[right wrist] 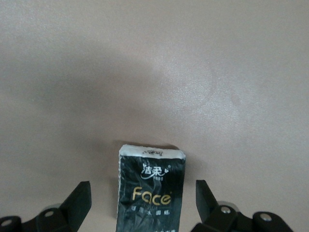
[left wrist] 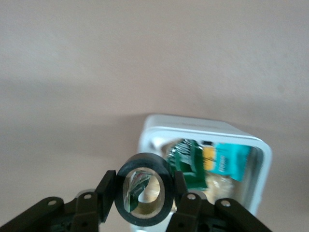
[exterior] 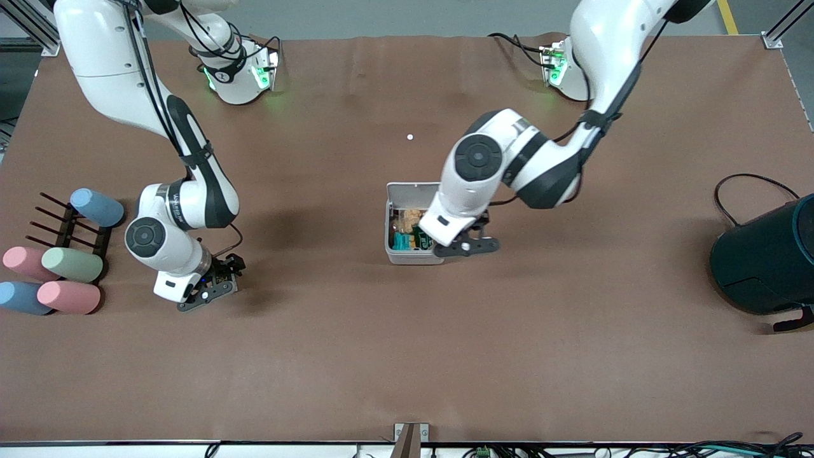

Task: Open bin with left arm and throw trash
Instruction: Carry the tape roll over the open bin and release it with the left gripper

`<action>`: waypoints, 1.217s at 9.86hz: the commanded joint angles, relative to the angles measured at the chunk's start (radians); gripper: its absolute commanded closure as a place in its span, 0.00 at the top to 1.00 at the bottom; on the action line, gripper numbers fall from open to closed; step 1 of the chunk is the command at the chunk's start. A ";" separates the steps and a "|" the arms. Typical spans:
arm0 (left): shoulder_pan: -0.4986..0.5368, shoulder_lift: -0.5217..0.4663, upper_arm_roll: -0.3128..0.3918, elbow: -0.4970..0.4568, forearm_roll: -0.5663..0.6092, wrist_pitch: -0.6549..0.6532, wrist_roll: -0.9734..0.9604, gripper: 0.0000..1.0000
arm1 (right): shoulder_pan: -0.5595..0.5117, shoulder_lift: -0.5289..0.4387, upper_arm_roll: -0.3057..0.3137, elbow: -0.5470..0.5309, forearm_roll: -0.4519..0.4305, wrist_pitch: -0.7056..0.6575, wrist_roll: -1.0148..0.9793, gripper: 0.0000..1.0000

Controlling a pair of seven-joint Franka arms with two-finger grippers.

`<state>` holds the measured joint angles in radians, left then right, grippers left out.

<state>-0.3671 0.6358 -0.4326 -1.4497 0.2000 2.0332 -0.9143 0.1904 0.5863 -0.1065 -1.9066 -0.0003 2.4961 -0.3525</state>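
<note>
The bin sits mid-table with its white lid standing open and colourful wrappers inside. It also shows in the left wrist view. My left gripper hangs at the bin's edge toward the left arm's end. In its wrist view the left gripper is shut on the dark round ring. My right gripper is low over the table near the right arm's end. In its wrist view the right gripper is open, with the black packet with gold print lying between its fingers. The whitish loop is out of view.
Pastel cylinders lie on and around a black rack at the right arm's end. A big dark teal cylinder with a cable stands at the left arm's end. A tiny white bit lies farther from the front camera than the bin.
</note>
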 commanded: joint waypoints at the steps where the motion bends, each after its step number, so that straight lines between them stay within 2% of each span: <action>1: -0.033 0.056 0.002 0.057 -0.014 -0.004 -0.014 0.19 | -0.020 0.010 0.018 -0.020 -0.018 0.039 -0.003 0.95; 2: -0.048 0.061 0.003 0.060 -0.014 0.016 -0.027 0.20 | -0.022 0.012 0.018 -0.020 -0.018 0.040 -0.003 0.93; 3: -0.049 0.071 0.003 0.060 -0.016 0.071 -0.046 0.30 | -0.022 0.012 0.016 -0.020 -0.018 0.040 -0.003 0.87; 5: -0.073 0.090 0.005 0.058 -0.016 0.113 -0.080 0.31 | -0.020 0.018 0.018 -0.019 -0.018 0.043 -0.002 0.64; 6: -0.073 0.096 0.003 0.058 -0.016 0.113 -0.081 0.34 | -0.019 0.018 0.018 -0.019 -0.018 0.043 -0.002 0.55; 7: -0.073 0.097 0.003 0.058 -0.017 0.113 -0.083 0.64 | -0.016 0.018 0.018 -0.014 -0.018 0.040 0.000 0.47; 8: -0.072 0.097 0.003 0.057 -0.016 0.113 -0.083 1.00 | -0.013 0.018 0.018 -0.011 -0.018 0.040 0.001 0.43; 12: -0.049 0.050 0.005 0.060 -0.089 0.099 -0.087 1.00 | -0.016 0.012 0.039 0.043 0.009 -0.012 0.009 0.43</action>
<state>-0.4253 0.7217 -0.4317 -1.3957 0.1446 2.1480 -0.9952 0.1897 0.6088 -0.0941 -1.8905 0.0016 2.5175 -0.3516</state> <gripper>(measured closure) 0.000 0.564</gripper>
